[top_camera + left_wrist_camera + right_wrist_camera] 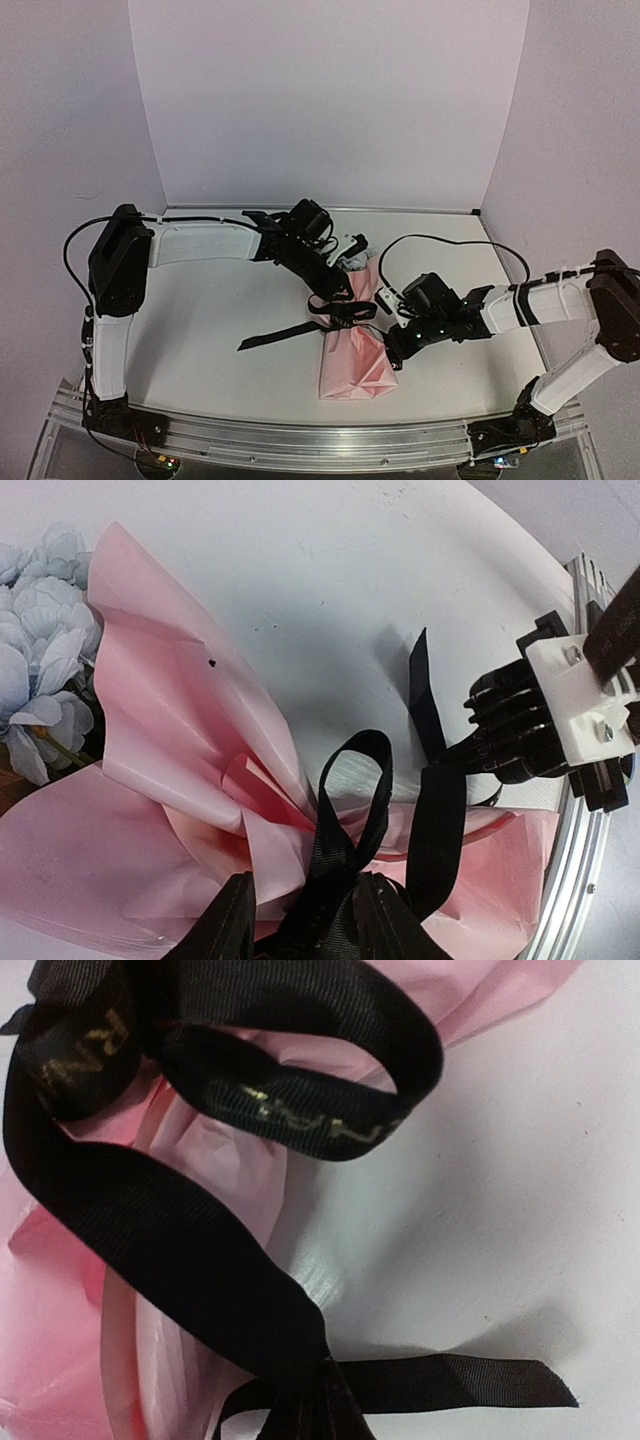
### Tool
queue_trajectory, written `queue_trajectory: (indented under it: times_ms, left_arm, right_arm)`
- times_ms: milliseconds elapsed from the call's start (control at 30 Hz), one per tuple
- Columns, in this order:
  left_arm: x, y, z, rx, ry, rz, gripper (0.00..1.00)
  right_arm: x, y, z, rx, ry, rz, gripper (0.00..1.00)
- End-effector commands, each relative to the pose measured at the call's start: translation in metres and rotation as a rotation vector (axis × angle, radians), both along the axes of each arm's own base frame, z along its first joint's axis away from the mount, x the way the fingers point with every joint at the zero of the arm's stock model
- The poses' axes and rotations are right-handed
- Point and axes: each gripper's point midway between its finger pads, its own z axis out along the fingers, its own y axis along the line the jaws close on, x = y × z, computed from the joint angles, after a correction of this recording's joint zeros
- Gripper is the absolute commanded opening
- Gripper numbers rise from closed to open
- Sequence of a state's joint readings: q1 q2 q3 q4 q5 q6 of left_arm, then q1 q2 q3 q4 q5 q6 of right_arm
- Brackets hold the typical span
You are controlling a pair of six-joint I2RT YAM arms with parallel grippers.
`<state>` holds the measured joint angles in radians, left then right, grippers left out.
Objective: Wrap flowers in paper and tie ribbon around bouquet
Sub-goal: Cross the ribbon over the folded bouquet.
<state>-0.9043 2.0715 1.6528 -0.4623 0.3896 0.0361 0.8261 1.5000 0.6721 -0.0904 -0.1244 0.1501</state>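
Ribbon (285, 335), black, looped around bouquet (355, 360) waist; one tail trails left of bouquet. My left gripper (308, 885) is open at that waist. My right gripper (455, 760), beside bouquet, pinches another tail.

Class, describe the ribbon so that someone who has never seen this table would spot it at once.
Near the middle of the white table lies a pink paper bouquet. Around its pinched waist runs the ribbon, one tail trailing left over the table. Unlike the round black cables, it is flat and carries gold lettering.
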Motion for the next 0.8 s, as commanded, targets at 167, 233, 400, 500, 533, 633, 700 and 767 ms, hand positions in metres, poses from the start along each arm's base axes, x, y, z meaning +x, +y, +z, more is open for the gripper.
queue_trajectory:
  times_ms: [167,233,400,500,533,633,700,767]
  left_arm:
    - [0.007,-0.02,-0.002,0.026,-0.082,-0.082,0.38]
    - [0.009,-0.022,-0.009,0.047,-0.091,-0.085,0.38]
    - [0.004,-0.026,-0.016,0.075,-0.108,-0.111,0.37]
    - [0.0,-0.026,-0.018,0.081,-0.11,-0.117,0.35]
    - [-0.001,-0.026,-0.018,0.082,-0.11,-0.118,0.34]
    - [-0.002,-0.026,-0.015,0.075,-0.117,-0.122,0.3]
    - [-0.004,-0.026,-0.013,0.07,-0.124,-0.126,0.25]
    - [-0.005,-0.026,-0.009,0.063,-0.135,-0.131,0.17]
  right_arm:
    - [0.01,0.005,0.051,0.069,-0.051,-0.065,0.0]
    - [0.009,0.005,0.054,0.075,-0.038,-0.073,0.0]
    - [0.007,0.003,0.058,0.071,-0.026,-0.091,0.0]
    - [0.007,0.001,0.059,0.065,-0.026,-0.094,0.0]
    - [0.007,0.001,0.059,0.063,-0.028,-0.095,0.0]
    - [0.008,0.0,0.06,0.06,-0.031,-0.099,0.0]
    - [0.01,0.0,0.061,0.057,-0.03,-0.106,0.0]
    - [0.011,0.001,0.064,0.058,-0.027,-0.112,0.0]
